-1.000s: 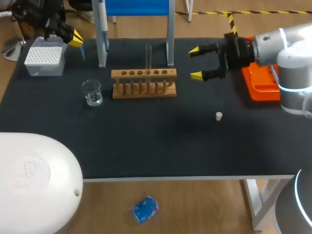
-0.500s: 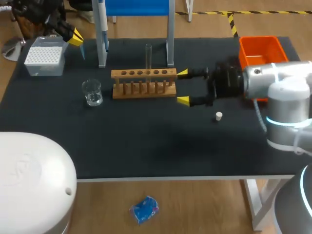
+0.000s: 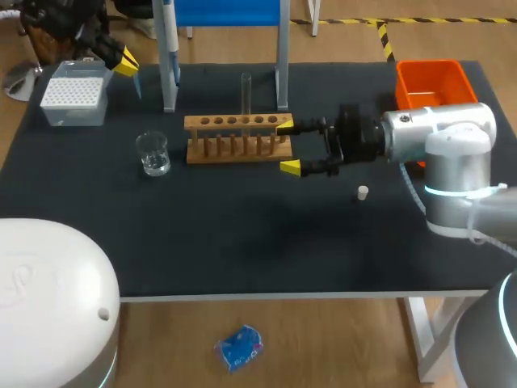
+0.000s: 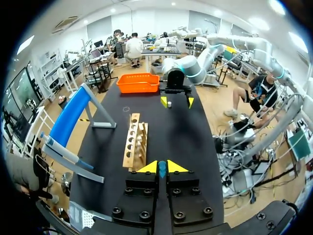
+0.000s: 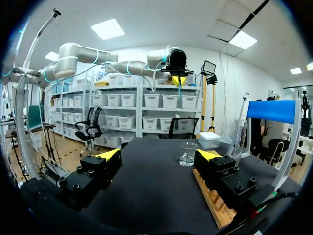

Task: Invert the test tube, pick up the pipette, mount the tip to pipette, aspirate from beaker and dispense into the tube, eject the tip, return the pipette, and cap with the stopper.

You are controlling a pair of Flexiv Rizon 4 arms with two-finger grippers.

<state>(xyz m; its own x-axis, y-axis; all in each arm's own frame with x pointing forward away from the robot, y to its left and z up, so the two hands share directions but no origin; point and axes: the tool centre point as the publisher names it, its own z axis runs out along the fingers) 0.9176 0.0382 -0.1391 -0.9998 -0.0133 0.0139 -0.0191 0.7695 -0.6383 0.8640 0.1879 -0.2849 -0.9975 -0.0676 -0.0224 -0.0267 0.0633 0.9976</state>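
The left gripper (image 3: pixel 121 61) is pinched shut on one small blue piece (image 4: pixel 162 169), with one tip box (image 3: pixel 74 95) just beside it. One beaker (image 3: pixel 153 153) sits ahead of the wide-open, empty right gripper (image 3: pixel 287 147), one finger by the end of the one rack (image 3: pixel 238 137) holding one upright test tube (image 3: pixel 245 93). One stopper (image 3: pixel 363 192) lies near its wrist.

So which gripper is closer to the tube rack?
Right. The right gripper is open beside the tube rack; the left gripper is off by the tip box, shut on a blue tip.
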